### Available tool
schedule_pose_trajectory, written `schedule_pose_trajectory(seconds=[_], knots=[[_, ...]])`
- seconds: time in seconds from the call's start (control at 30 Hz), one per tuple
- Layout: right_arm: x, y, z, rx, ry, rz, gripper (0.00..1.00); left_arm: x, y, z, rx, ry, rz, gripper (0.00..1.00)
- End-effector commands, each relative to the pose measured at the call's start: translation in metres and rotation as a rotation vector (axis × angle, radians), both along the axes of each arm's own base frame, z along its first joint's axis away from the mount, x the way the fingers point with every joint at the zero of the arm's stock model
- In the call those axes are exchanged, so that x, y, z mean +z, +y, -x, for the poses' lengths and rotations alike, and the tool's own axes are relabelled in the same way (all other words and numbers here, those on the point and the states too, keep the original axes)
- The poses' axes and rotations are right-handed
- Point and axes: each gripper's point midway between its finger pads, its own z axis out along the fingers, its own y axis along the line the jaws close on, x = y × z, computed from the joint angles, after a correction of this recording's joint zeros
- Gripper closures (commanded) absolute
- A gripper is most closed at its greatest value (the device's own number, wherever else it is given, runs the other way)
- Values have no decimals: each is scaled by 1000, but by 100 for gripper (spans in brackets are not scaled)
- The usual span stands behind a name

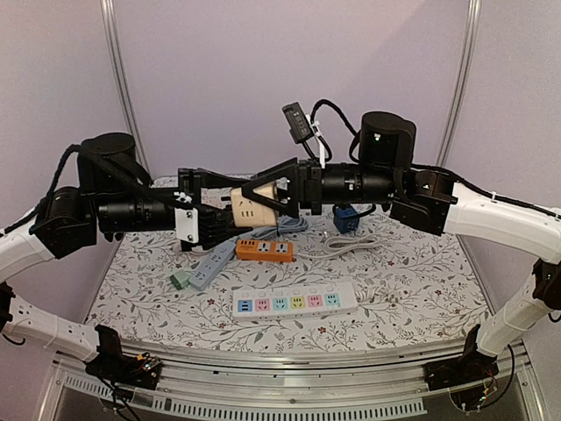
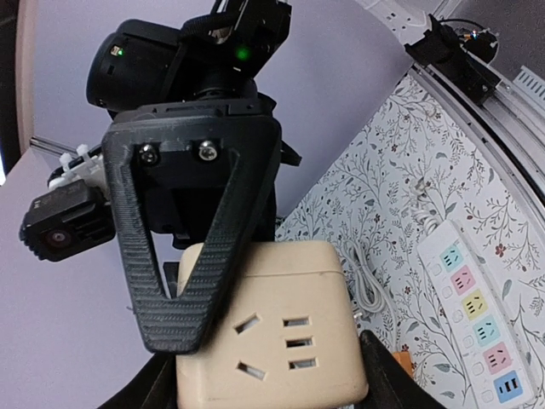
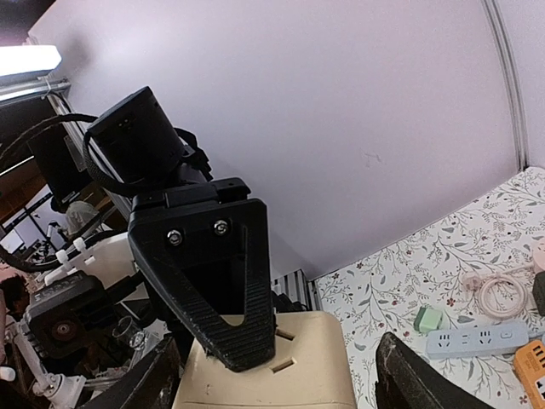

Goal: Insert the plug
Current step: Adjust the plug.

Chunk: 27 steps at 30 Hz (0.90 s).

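Well, your left gripper (image 2: 268,383) clamps the cream plastic socket cube (image 1: 254,209) (above the floral worktop (image 1: 412,289) and its far edge); right gripper (image 3: 277,379) straddles it, unclenched.

Shows smooth cream plastic on the socket cube (image 2: 289,281). Looks ribbed, matt black on the fingers (image 2: 134,239) of the right claw (image 1: 238,202).

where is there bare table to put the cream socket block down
Free: the cloth right of the white cable, out to the table edge; the front band between the white power strip and the near rail; the front-left corner beside the green adapter. Crowded: mid-back, where the orange strip, grey-blue strip and blue cube lie close together.
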Motion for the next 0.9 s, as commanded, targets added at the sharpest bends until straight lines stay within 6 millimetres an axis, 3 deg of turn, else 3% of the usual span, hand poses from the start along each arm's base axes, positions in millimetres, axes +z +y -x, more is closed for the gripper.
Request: schedule_pose_trajectory(seconds=[0.0,0.17,0.23,0.3,0.43,0.47,0.5,0.53,0.57,0.63,0.73,0.8,0.87], knots=[[1,0,4,16,-4,18,21,16,-3,0,15,-19,70,100],[-8,2,6,34,-5,49,19,16,-3,0,15,-26,74,100],[-11,3,6,34,-2,63,25,16,-4,0,15,-28,72,100],[-9,3,6,38,-11,60,38,15,-4,0,13,-28,69,100],[-20,3,7,46,10,117,81,15,-4,-2,28,-16,69,100],[-22,3,5,39,14,128,93,14,-4,-4,42,-4,69,92],[-26,2,1,22,18,144,100,12,-4,-7,64,18,62,62],[-30,0,-5,-3,30,164,100,8,-2,-11,91,49,42,25],[-35,-5,-14,-42,47,193,100,2,0,-13,116,88,12,4],[-52,-21,-39,-157,101,291,100,-18,7,-16,163,177,-74,0],[-92,-62,-79,-391,202,507,100,-48,30,-29,310,295,-202,0],[-117,-91,-92,-528,231,667,100,-63,48,-38,409,372,-271,1],[-142,-110,-93,-580,262,820,100,-78,69,-48,515,440,-338,1]])
